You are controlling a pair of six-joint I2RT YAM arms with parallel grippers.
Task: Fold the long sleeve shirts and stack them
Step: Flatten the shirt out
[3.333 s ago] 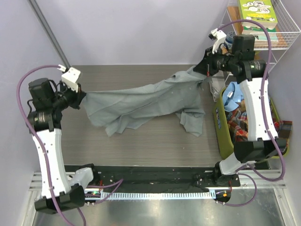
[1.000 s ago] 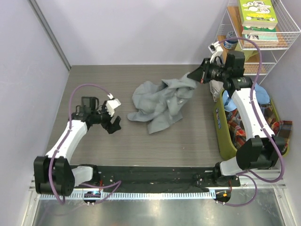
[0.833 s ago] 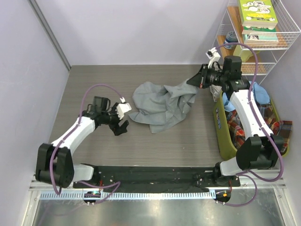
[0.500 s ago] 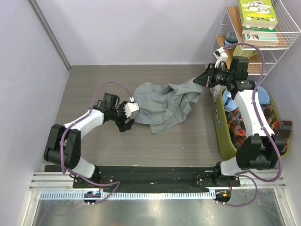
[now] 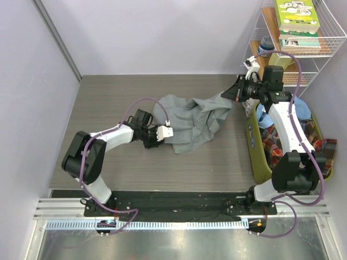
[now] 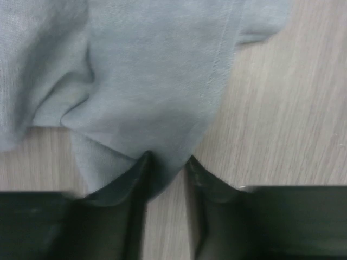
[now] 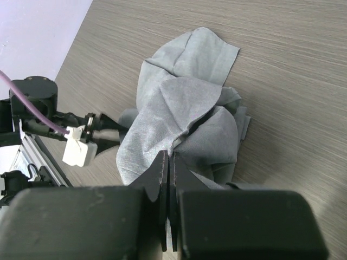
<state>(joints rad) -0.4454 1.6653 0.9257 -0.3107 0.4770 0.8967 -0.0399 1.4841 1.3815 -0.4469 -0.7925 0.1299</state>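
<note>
Grey shirt (image 5: pixel 190 119) lies crumpled on the desk (image 5: pixel 108 97), toward the far right of its middle. One end is drawn up off the surface to the right; the rest is heaped in loose folds. Beside the desk's right edge stands a green bin (image 5: pixel 254 154) holding a light blue shirt (image 5: pixel 267 115) and a plaid shirt (image 5: pixel 277 147), both unfolded.

The right gripper (image 7: pixel 168 158) has its fingers pressed together on a ridge of the grey cloth, holding that part lifted. The left gripper (image 6: pixel 167 162) sits low at the near left edge of the heap. Its fingers stand apart on either side of a hanging corner of cloth next to a stitched hem, and they are not yet pinching it.

The cloth looks thin, light and limp. It should drape and slide easily, and it will not hold a shape unless it is spread flat. A pinch that takes in only one layer could slip. The seamed edges, corners, shoulders and cuffs seem the best places to grip, as the stitching there gives some body. Nothing looks folded or stacked yet.
</note>
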